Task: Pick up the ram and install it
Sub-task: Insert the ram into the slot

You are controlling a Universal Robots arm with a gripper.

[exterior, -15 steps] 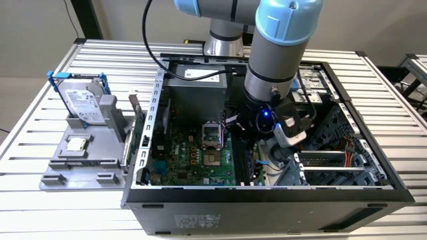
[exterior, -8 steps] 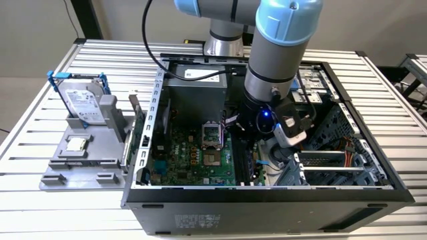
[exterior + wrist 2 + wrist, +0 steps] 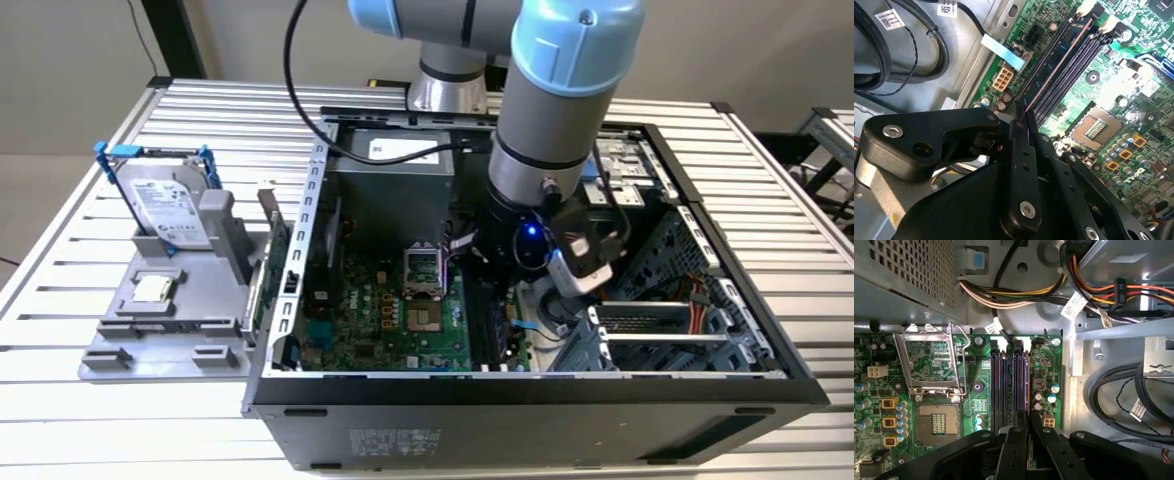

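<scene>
Claw (image 3: 1025,131) pinched narrow on the ram (image 3: 1054,70), seen edge-on in the second wrist view as a thin board running from the fingertips along the outermost memory slot (image 3: 1026,382). Pick-up done; the stick appears to sit in or just over that slot, full seating not confirmable. Arm (image 3: 547,130) reaches steeply down into the open computer case (image 3: 534,385) over the motherboard (image 3: 387,320). Farther off on the tabletop (image 3: 120,420), the grey fixture (image 3: 167,325) carries the blue-framed hard drive (image 3: 167,200).
</scene>
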